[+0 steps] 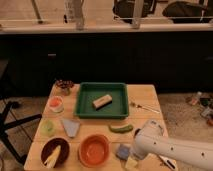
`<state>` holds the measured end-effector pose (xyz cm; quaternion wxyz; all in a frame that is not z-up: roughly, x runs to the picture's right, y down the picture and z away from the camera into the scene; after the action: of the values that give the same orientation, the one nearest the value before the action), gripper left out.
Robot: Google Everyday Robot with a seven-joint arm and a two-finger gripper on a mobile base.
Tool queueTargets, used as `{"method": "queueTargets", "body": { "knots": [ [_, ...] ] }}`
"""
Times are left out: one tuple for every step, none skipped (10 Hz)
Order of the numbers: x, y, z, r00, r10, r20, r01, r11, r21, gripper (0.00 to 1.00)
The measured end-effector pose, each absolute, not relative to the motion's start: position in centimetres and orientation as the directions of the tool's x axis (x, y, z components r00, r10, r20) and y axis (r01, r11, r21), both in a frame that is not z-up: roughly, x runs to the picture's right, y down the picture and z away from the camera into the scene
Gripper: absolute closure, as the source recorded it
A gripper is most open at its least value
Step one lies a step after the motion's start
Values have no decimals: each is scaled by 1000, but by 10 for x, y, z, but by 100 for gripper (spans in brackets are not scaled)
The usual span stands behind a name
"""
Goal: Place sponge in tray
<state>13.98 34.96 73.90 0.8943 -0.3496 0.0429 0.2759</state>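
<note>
The gripper (132,156) sits low over the front right part of the light wooden slatted table (144,94), at the end of the white arm (170,150) that reaches in from the right. It is tucked under the arm's rounded joint, so whether it is apart or together cannot be told. Just to its left, touching or nearly so, the small blue-grey rectangular sponge (122,151) lies flat on the table, outside the large dark green rectangular plastic tray (80,102) and well apart from it. A round orange bowl (94,150) stands just left of the sponge, and a green oblong vegetable (121,128) lies between sponge and tray. Inside the tray rests a tan oblong block (102,101). A blue-grey triangular flat piece (71,127) lies farther left.
</note>
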Motion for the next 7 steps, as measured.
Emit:
{"method": "queueTargets", "body": {
  "knots": [
    [139, 352, 739, 846, 457, -274, -521, 603, -605, 22],
    [139, 354, 740, 845, 455, -280, -522, 595, -611, 30],
    [139, 356, 740, 846, 453, -282, -521, 589, -617, 39],
    [140, 357, 741, 846, 452, -283, -520, 585, -622, 51],
    [140, 358, 741, 845, 453, -282, -521, 582, -625, 59],
    [140, 358, 741, 846, 452, -281, -519, 580, -628, 71],
    [140, 358, 741, 847, 452, -281, -518, 580, -628, 80]
  ]
}}
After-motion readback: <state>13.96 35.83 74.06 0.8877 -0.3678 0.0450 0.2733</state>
